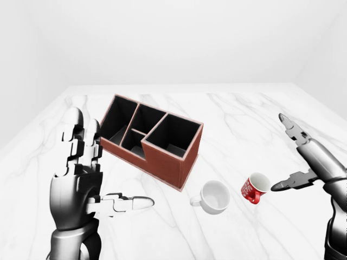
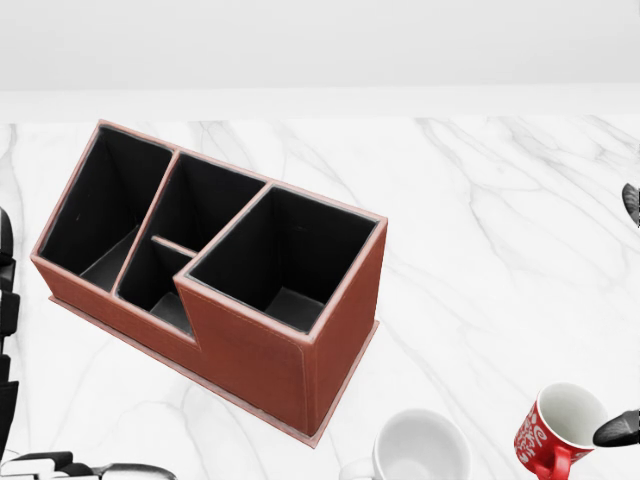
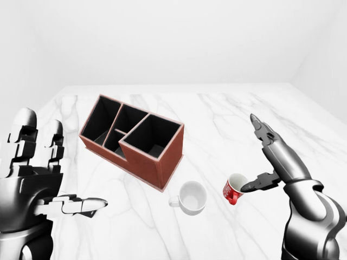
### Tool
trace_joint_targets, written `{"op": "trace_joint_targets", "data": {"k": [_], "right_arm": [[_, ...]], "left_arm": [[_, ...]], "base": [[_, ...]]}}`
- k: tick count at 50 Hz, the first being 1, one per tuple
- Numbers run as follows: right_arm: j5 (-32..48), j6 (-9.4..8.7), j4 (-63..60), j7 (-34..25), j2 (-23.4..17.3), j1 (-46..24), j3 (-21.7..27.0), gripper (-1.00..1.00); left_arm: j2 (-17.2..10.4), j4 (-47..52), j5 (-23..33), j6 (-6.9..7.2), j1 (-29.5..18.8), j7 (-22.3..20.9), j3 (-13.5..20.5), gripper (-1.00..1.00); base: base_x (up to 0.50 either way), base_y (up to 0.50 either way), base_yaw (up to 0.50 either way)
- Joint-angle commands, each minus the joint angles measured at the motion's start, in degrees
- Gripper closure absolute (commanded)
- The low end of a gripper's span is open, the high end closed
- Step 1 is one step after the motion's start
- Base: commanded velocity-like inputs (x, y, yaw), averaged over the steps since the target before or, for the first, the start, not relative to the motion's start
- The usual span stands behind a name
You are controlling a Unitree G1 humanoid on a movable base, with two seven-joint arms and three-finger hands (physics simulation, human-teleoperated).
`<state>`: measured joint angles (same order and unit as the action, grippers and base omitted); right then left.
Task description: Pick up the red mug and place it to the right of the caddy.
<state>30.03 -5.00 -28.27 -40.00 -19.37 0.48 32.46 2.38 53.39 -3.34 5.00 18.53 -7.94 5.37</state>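
Materials: glossy ceramic mugs, leather-look caddy, polished marble.
My hands look like shiny grey metal; red mug and white mug glazed; caddy matt stitched brown, black inside; tabletop smooth veined marble.

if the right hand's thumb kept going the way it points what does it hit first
Most likely the red mug with white lettering: the right hand's thumb tip sits just right of its rim, pointing left. Depth is uncertain.
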Motion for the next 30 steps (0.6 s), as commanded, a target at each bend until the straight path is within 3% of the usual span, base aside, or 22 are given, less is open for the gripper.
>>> {"op": "trace_joint_targets", "data": {"k": [1,30], "right_arm": [[2.3,0.0,4.6,0.0,1.3,1.1,-1.3,-1.0],[5.7,0.0,16.1,0.0,0.7,2.5,-3.5,-1.0]], "left_arm": [[0.0,0.2,-0.1,0.0,0.1,-0.1,0.1,-1.0],[-0.1,-4.8,0.1,0.0,1.6,-0.1,-0.7,-1.0]], "base": [[0.0,0.0,0.0],[0.0,0.0,0.0]]}}
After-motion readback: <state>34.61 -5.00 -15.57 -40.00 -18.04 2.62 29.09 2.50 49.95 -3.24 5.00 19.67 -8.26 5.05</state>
